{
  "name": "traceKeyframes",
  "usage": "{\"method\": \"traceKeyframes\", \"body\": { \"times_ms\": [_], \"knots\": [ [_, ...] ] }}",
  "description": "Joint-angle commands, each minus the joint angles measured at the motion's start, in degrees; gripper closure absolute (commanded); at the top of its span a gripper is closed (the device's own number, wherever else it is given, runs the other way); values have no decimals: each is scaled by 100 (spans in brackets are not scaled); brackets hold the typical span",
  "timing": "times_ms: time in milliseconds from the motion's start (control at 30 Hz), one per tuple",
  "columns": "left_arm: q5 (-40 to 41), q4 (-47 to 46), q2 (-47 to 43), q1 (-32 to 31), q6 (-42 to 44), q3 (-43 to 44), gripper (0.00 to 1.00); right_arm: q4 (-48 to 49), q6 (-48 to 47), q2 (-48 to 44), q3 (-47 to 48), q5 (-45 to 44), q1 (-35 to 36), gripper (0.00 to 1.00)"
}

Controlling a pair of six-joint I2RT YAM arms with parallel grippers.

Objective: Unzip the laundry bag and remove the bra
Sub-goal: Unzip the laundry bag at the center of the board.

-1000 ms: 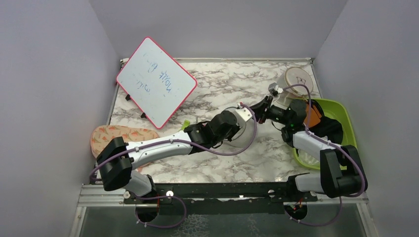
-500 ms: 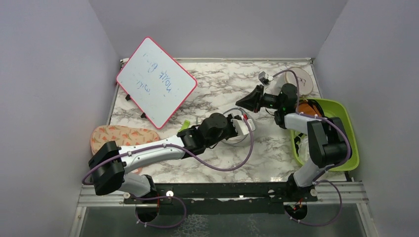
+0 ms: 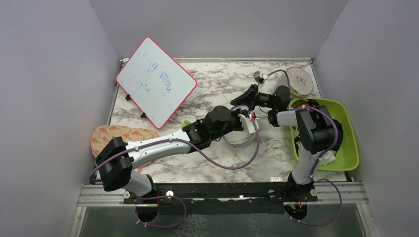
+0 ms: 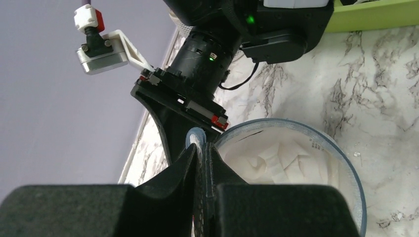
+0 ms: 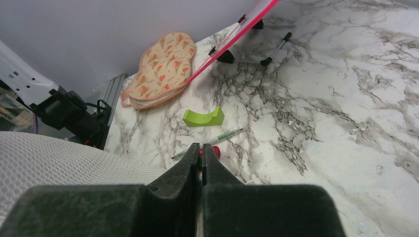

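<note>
The laundry bag (image 3: 239, 137) lies mid-table, a round white mesh case with a dark zipper rim (image 4: 346, 163). In the left wrist view it gapes open and the bunched white bra (image 4: 281, 158) shows inside. My left gripper (image 3: 249, 123) is shut on the bag's far rim, with mesh and zipper tape pinched between its fingers (image 4: 201, 148). My right gripper (image 3: 242, 101) is at the bag's far left edge, its black fingers pointing left beside the rim (image 4: 173, 118). Its jaws (image 5: 201, 148) are shut on something thin and dark, and white mesh (image 5: 59, 163) lies just left of them.
A pink-framed whiteboard (image 3: 155, 81) stands at the back left. A floral pad (image 3: 118, 136) lies at the left edge. A green block (image 5: 202, 117) and a pen (image 5: 217, 140) lie left of the bag. The beige "P7" case (image 3: 300, 79) and a green basin (image 3: 346, 143) are at the right.
My right gripper has shifted a little left along the bag's far rim. My left gripper stayed on the rim, shifting slightly.
</note>
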State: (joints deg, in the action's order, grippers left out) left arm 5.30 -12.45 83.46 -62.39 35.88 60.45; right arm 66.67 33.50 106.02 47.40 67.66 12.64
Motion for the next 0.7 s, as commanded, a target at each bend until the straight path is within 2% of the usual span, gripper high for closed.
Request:
{"method": "traceKeyframes", "body": {
  "times_ms": [0, 133, 267, 433, 500, 633, 667],
  "knots": [
    [-143, -720, -262, 25, 54, -28, 100, 794, 402, -54, -201, -373, -19, 99],
    [390, -870, -674, 71, -330, -550, 100, 662, 342, -502, -522, -600, -246, 99],
    [791, -878, -947, 156, -1117, -906, 100, 271, 145, -993, -780, -751, -284, 99],
    [933, -361, -1147, 168, -1915, -1024, 100, -226, -56, -1676, -1113, -1029, -284, 99],
    [884, -83, -1165, 166, -2135, -1022, 92, -310, -48, -1940, -1244, -1076, -285, 99],
    [544, 320, -1084, 166, -2532, -995, 89, -717, -194, -2339, -1389, -1119, -272, 99],
    [447, 377, -1052, 166, -2613, -1001, 83, -803, -216, -2421, -1423, -1134, -274, 99]
  ]
}}
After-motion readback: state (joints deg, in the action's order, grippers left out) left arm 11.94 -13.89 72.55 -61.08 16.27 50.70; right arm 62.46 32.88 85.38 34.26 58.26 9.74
